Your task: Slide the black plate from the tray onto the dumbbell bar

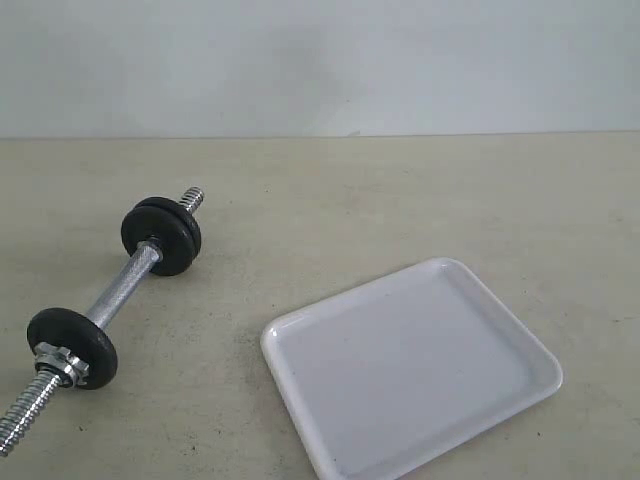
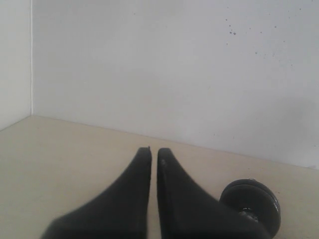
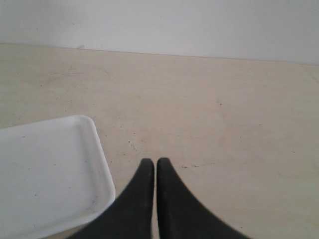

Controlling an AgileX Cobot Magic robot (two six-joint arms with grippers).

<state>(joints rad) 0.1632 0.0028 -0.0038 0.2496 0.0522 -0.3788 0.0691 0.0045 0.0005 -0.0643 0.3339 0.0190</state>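
The dumbbell bar (image 1: 120, 290) lies on the table at the left of the exterior view. Two black plates (image 1: 160, 236) sit together near its far end. A third black plate (image 1: 72, 347) sits near its near end, with a metal nut collar (image 1: 55, 360) against it. The white tray (image 1: 420, 370) holds nothing. Neither gripper shows in the exterior view. My left gripper (image 2: 154, 150) is shut on nothing, with the far black plates (image 2: 251, 201) off to one side of it. Beside the tray (image 3: 45, 169), my right gripper (image 3: 155, 161) is shut and holds nothing.
The beige table (image 1: 380, 200) runs back to a pale wall (image 1: 320, 60). The bar's threaded ends (image 1: 20, 420) stick out past the plates, the near one reaching the exterior view's lower left corner.
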